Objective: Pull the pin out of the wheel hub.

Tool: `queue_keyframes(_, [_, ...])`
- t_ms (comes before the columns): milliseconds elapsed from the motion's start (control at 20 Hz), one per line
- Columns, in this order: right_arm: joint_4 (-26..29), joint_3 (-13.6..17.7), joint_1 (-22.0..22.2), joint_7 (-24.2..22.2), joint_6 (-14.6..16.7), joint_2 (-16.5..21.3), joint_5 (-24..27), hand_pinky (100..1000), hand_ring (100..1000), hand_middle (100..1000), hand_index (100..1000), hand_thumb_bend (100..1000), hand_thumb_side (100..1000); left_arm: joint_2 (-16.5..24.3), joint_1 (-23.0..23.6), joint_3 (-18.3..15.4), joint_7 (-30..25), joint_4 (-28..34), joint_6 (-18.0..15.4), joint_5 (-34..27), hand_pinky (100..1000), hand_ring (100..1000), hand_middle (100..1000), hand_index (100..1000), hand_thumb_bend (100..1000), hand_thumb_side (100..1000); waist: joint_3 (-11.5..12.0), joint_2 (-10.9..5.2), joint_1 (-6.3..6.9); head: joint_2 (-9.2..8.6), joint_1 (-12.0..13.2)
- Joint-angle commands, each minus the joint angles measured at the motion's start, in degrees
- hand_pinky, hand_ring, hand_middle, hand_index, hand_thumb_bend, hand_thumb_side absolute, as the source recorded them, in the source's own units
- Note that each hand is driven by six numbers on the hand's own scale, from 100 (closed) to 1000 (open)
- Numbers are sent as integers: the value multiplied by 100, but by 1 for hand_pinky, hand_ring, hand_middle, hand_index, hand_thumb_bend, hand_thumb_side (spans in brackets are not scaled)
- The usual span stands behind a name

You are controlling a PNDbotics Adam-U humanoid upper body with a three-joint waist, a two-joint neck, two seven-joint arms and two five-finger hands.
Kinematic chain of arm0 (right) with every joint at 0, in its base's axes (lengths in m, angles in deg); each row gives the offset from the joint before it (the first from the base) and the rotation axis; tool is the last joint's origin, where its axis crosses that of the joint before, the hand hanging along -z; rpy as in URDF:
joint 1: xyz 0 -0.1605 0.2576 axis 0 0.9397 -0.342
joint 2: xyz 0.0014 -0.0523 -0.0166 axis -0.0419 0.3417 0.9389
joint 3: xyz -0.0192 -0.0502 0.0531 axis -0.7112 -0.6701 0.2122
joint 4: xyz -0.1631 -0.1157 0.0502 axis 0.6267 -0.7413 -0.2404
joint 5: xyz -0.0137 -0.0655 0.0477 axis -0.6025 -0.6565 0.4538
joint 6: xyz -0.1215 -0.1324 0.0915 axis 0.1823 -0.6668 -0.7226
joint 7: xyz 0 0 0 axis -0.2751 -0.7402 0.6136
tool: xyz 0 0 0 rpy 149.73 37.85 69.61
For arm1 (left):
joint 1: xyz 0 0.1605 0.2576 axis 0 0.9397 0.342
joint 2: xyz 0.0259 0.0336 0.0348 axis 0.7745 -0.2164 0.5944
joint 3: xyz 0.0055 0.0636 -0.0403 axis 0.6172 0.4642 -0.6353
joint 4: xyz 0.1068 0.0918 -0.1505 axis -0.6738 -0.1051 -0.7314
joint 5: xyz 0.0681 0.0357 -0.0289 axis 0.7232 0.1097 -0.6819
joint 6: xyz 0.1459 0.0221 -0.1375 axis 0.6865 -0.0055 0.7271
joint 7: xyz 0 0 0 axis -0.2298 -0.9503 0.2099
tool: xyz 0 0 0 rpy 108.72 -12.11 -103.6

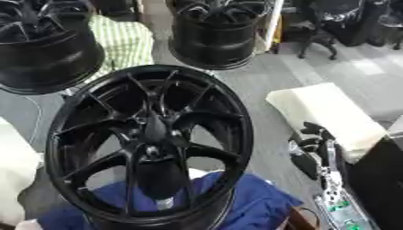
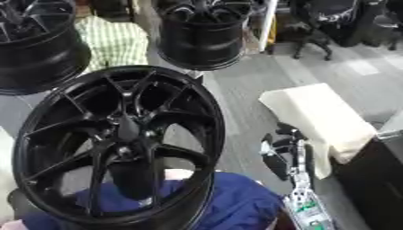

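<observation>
1. Running under everything is a grey floor, smooth and matt, with pale patches at its far right; no table carries the things.
2. At the far left edge a black wheel sits raised above that floor, glossy, with thin spokes, and just beside it hangs a green-and-white checked cloth.
3. A pale, soft-looking cover shows at the near left edge.
4. The wheel hub sits in the middle foreground, the centre of a large glossy black rim whose paired spokes fan out to a round lip; it is tilted toward the camera. The pin cannot be made out at the hub.
5. Below the rim lies a blue cloth, crumpled, touching its lower edge.
6. At the far middle a second black wheel stands with its barrel toward the camera.
7. Right of the rim lies a cream, padded-looking block with rounded corners.
8. At the near right edge the right hand shows, black with a silver metal forearm, apart from the rim; its fingers are curled and hold nothing.
9. Dark chair legs stand at the far right.
</observation>
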Motion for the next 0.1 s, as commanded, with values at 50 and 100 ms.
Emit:
queue_keyframes(50, [127,-8,-54,-4,-7,50,25,500,531,644,766,149,107,30,-15,57,-41,66,30,38,625,646,594,762,100,451,-19,-18,10,56,60])
queue_keyframes(100, [126,-9,-52,-3,-7,47,27,499,531,644,766,150,107,29,-13,69,-55,59,32,41,625,645,593,761,100,451,-23,-17,9,74,65])
